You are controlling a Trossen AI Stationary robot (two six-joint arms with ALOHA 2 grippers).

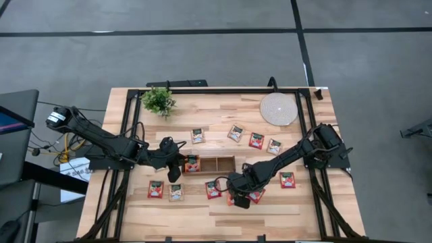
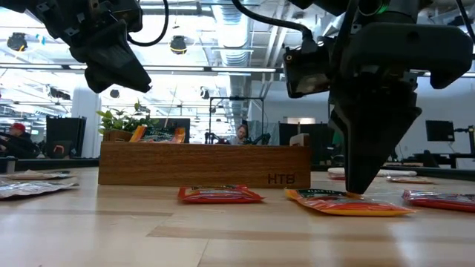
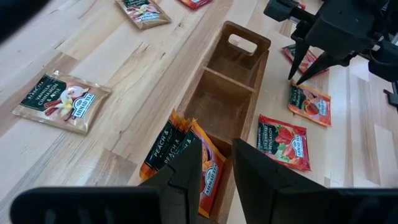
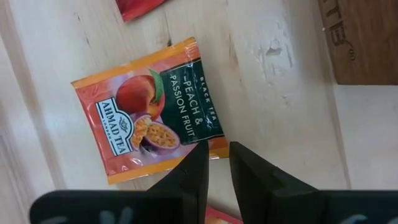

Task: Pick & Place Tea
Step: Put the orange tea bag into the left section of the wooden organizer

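The long wooden tray (image 1: 217, 164) lies mid-table. Several orange sachets (image 3: 180, 152) stand upright in its left end compartment (image 1: 192, 163). My left gripper (image 3: 217, 165) hovers above that compartment, narrowly open and holding nothing; in the low view it hangs clear above the tray (image 2: 204, 165). My right gripper (image 4: 219, 158) points straight down at an orange peach sachet (image 4: 149, 118) that lies flat on the table in front of the tray (image 2: 349, 202). Its fingers are narrowly open. A red sachet (image 3: 284, 140) lies flat beside it. My right gripper comes from above, pointing down, with its fingertips (image 2: 356, 189) set on the peach sachet's edge (image 4: 214, 148). That edge runs into the narrow gap between the two fingers. The sachet lies flat on the table, not lifted.
More sachets lie flat around the tray: behind it (image 1: 235, 132), (image 1: 256, 140), (image 1: 198, 136), at right (image 1: 287, 179), and near left (image 1: 156, 189), (image 1: 177, 192). A small potted plant (image 1: 158, 101) and a round mat (image 1: 279, 109) sit by the far edge. The tray's other compartments (image 3: 224, 106) hold nothing.
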